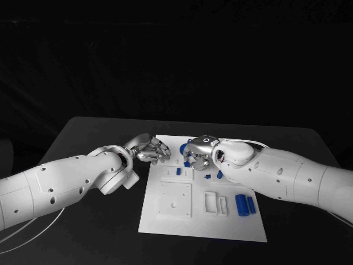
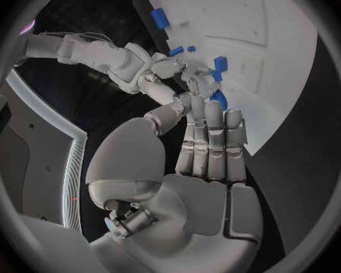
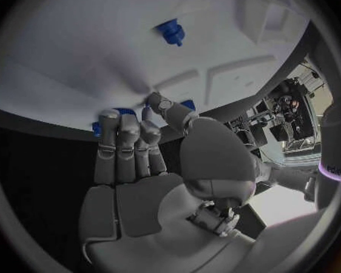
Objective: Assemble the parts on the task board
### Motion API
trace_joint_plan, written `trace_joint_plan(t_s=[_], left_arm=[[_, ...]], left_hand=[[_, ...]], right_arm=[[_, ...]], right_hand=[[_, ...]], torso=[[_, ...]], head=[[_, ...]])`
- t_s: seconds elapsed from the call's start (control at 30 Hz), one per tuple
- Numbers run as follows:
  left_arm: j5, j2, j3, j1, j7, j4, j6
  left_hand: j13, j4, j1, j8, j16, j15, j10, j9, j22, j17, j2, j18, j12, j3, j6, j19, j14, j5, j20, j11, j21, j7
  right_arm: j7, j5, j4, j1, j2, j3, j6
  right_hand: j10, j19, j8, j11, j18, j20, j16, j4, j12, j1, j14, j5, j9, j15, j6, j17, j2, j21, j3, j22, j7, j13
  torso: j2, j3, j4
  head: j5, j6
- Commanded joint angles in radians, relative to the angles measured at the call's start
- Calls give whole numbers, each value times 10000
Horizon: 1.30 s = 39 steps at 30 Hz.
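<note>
The white task board (image 1: 165, 221) lies in the middle of the black table. Two blue cylinders (image 1: 246, 204) lie side by side near its right edge, and small blue parts (image 1: 207, 177) sit further back. My right hand (image 1: 199, 152) hangs over the board's far end, fingers half curled (image 3: 128, 142), tips down among small blue parts (image 3: 187, 105); none is plainly gripped. Another blue part (image 3: 170, 30) stands alone on the board. My left hand (image 1: 149, 150) is at the board's far left corner, fingers bent and together (image 2: 209, 139), holding nothing, close to a blue part (image 2: 218, 98).
The board carries raised white blocks and slots: a square plate (image 1: 173, 200) on the left and two narrow slots (image 1: 216, 204) in the middle. Bare black table (image 1: 89, 138) surrounds the board. Both hands are close together at the board's far end.
</note>
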Motion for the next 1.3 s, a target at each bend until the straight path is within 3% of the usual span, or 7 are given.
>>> trace_joint_plan(t_s=[0.03,0.2,0.3,0.43,0.53,0.73,1.3], left_arm=[[56,-18,6,10,24,11,142],[57,-1,6,10,22,-15,143],[71,4,6,10,32,-29,151],[86,6,6,10,39,-47,154],[93,13,6,10,40,-61,162],[104,33,6,10,45,-65,168],[106,-1,7,11,2,-27,207]], left_hand=[[-11,17,-10,-44,-38,32,-4,-10,16,16,48,-181,-49,-44,-40,-65,-23,-24,-706,81,-59,48],[-16,17,-12,-51,-42,36,-13,-11,18,17,38,-180,-55,-47,-54,-68,-29,-24,-703,86,-64,53],[-20,30,-22,-57,-44,40,-19,-13,19,17,42,-181,-59,-52,-68,-67,-32,-25,-699,91,-69,60],[-23,39,-28,-63,-45,42,-23,-14,21,18,44,-181,-61,-55,-80,-66,-33,-25,-697,95,-72,65],[-24,42,-30,-65,-45,43,-26,-14,21,19,45,-180,-62,-55,-85,-66,-33,-25,-696,97,-73,67],[-26,47,-30,-68,-45,45,-30,-14,22,20,52,-179,-64,-55,-93,-64,-33,-24,-695,99,-75,69],[-30,63,-39,-72,-45,48,-38,-13,25,23,64,-177,-67,-60,-106,-61,-33,-26,-691,105,-80,75]], right_arm=[[-138,60,37,4,-6,-1,-260],[5,242,83,4,-50,-1,-764],[279,382,144,4,-122,0,-1111],[640,520,187,4,-171,0,-1204],[766,520,210,3,-169,0,-935],[942,303,218,3,-174,0,-199],[984,-235,138,141,-229,-123,-53]], right_hand=[[-12,22,24,71,142,-35,67,-13,46,-58,-25,-13,16,48,321,-17,-156,77,-142,-6,311,19],[-2,37,58,70,142,-42,92,-38,46,-323,3,2,42,59,400,-54,-249,121,-712,-24,307,15],[4,31,-227,113,142,-93,88,-58,38,122,12,0,-76,91,-103,-93,-305,111,-684,-66,356,7],[20,10,-393,-83,142,-66,84,-42,6,663,-20,57,-152,-33,-451,-127,-327,121,-286,-96,144,-12],[44,2,-428,-235,142,-34,147,-41,8,771,-62,120,-174,-92,-571,-94,-348,187,-124,-79,-45,0],[32,-30,-354,-326,142,-31,253,-45,38,817,-149,230,-149,-90,-504,-17,-327,310,-32,-15,-150,49],[-277,-439,-287,-536,142,46,889,-21,618,1038,-925,51,-229,195,-627,296,-377,818,517,161,-493,1042]], torso=[[-2,-2,-11],[0,-3,-8],[-2,-4,7],[-2,-11,10],[0,-14,9],[8,-10,17],[18,-20,11]], head=[[-3,13],[-8,13],[-7,15],[8,9],[17,10],[38,2],[101,-85]])
